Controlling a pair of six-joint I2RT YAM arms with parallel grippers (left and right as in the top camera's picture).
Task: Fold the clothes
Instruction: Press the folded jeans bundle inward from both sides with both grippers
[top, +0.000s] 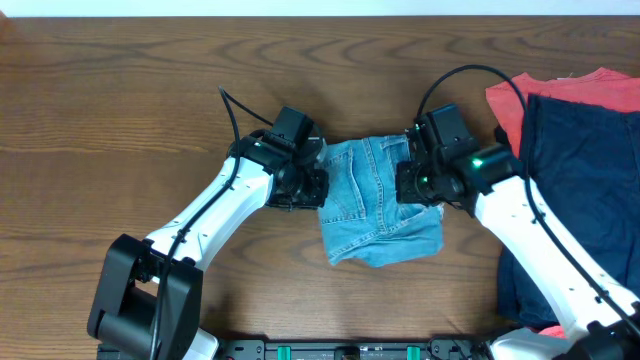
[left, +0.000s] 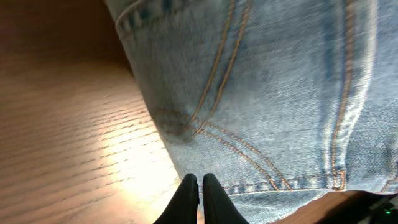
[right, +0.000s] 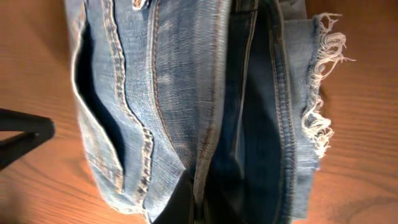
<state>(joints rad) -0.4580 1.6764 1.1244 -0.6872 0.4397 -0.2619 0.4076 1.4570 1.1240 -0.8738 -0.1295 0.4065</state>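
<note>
Folded jeans (top: 380, 205) lie between both arms, equally near. The left fingers (left: 188, 200), clenched on the denim, sit at the left edge; whether the right fingers (right: 179, 202) grip anything cannot be told.

The overhead view is brightly and evenly lit. It is sharp across the brown wood-grain surface (top: 120, 110), and the shadows are soft and faint. In the left wrist view a pale glare washes out the grain on the near left, and the far left corner falls dim. The light-blue faded denim jeans (left: 280, 93) look slightly soft there. The right wrist view is warm-toned. Its folds hold deep shadow, while the frayed whitish hem (right: 320, 93) on the right is brightly lit.
</note>
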